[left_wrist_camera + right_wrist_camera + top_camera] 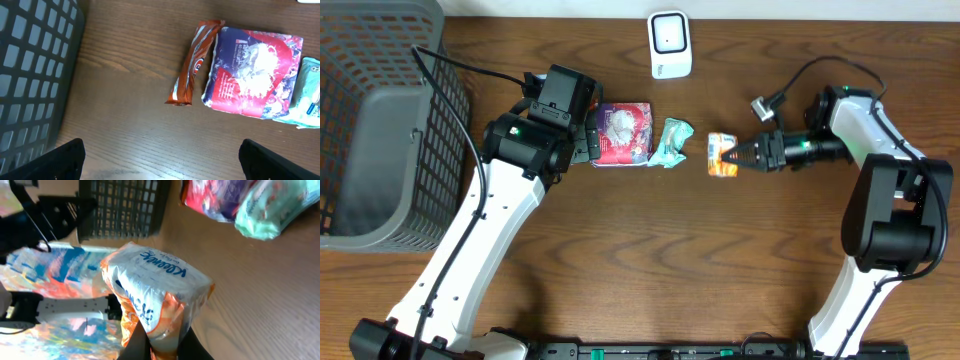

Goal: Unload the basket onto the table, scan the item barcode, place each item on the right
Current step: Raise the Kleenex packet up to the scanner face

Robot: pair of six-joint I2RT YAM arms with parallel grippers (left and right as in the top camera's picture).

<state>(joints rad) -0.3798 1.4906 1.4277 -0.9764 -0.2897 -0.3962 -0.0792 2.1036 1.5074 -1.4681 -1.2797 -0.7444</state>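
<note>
Brown wooden table (pixel 650 260), dark grain, seen from above and from both wrists.

Right claw (pixel 738 156): jaws drawn together, clamped on one end of a tissue pack (pixel 723 155). The pack is white and orange with blue lettering. It sticks out straight ahead of the fingertips, toward the table's middle. In the wrist view the two fingers (pixel 131 345) pinch its crumpled end. Whether the pack's underside touches the wood, cannot tell.

Just beyond the pack's far end and apart from it lies a teal packet (pixel 672 142), flat on the wood. Touching that, farther out again, is a red and purple packet (pixel 623 133), also flat. Off to one side of the right claw's line, near the table's far edge, sits a white scanner (pixel 670 45), well apart from the pack.

Left claw (pixel 582 140): jaws wide apart, gripping nothing, hovering at the side of the red and purple packet away from the right claw. Its wrist view shows bare wood between the fingertips (pixel 65 160). Ahead of it lies an orange candy bar (pixel 195 62), one end touching the red and purple packet, the other angled off. From above, the bar is hidden beneath the claw. Farthest from the right claw, at the table's end, stands a grey mesh basket (pixel 380 120).
</note>
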